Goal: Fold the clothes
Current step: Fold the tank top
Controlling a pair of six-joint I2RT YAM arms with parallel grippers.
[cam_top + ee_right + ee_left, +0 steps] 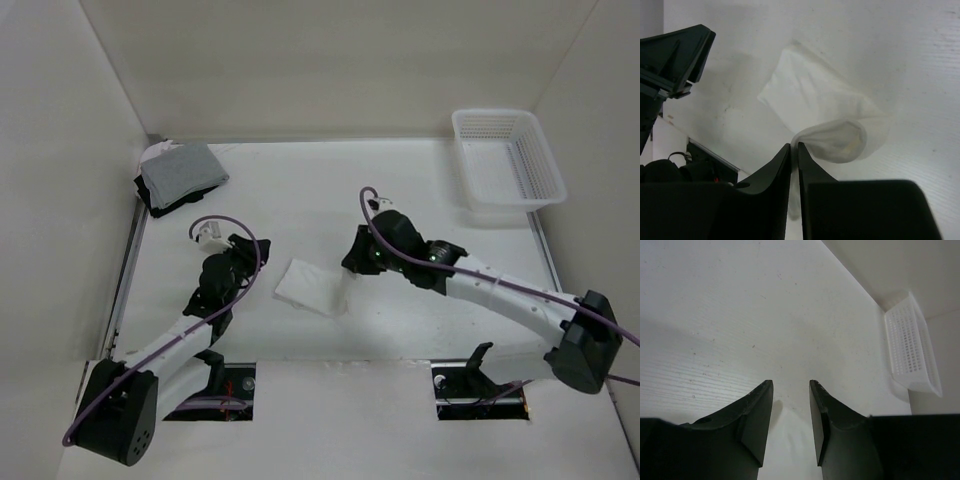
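At the bottom edge of the right wrist view, my right gripper [794, 146]: fingers pressed nearly together, pinching a rolled-up edge of the white garment [810, 95]. A thin strip of the fabric shows in the slit between them.
My left gripper [790, 385]: fingers spread, with only pale surface showing in the gap. In the top view it sits low over the table, just left of the garment. I cannot tell whether it touches the cloth.
Garment, placement: centre of the top view, between my two grippers, lying on the table [300, 190].
Garment, shape: its left part lies flat as a slanted rectangle. Its right edge is lifted and curls over into a soft loop where my right fingers hold it.
Garment, straps: I cannot make them out.
Table: white, so close in tone to the cloth that only shadow marks the cloth's outline.
Purple cables [232, 222]: they run along both of my arms.
Gray-and-black pile [180, 178]: upper left of the top view, at the table's far left corner. It is folded, gray over black, well apart from the garment.
Basket [505, 160]: white plastic mesh, upper right of the top view, at the far right corner. It also shows at the right edge of the left wrist view.
Walls [330, 60]: pale panels closing in the table on three sides.
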